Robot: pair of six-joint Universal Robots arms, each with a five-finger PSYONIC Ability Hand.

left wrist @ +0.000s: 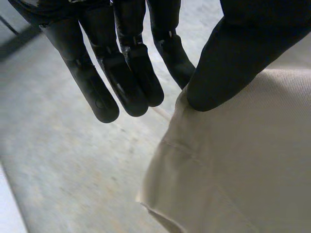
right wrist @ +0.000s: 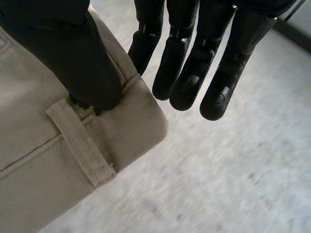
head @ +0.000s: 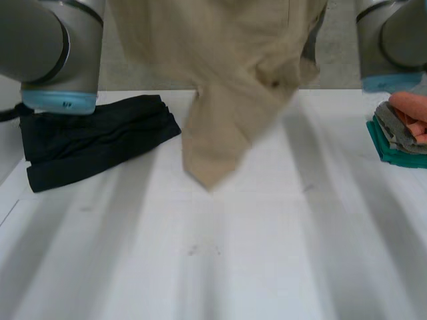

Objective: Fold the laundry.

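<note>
Currently holding beige trousers [head: 233, 80] aloft over the far middle of the table [head: 220, 267], lowest tip dangling to its surface. Pinched by left robot hand [left wrist: 121, 73] between thumb and straight fingers at a top edge. Pinched likewise by right robot hand [right wrist: 194, 63] beside a belt loop [right wrist: 80, 143]. Probably spreading out before the first fold. Next: lower flat between black garment [head: 93, 143] at left and folded stack [head: 400, 133] at right, avoiding crumpling.
</note>
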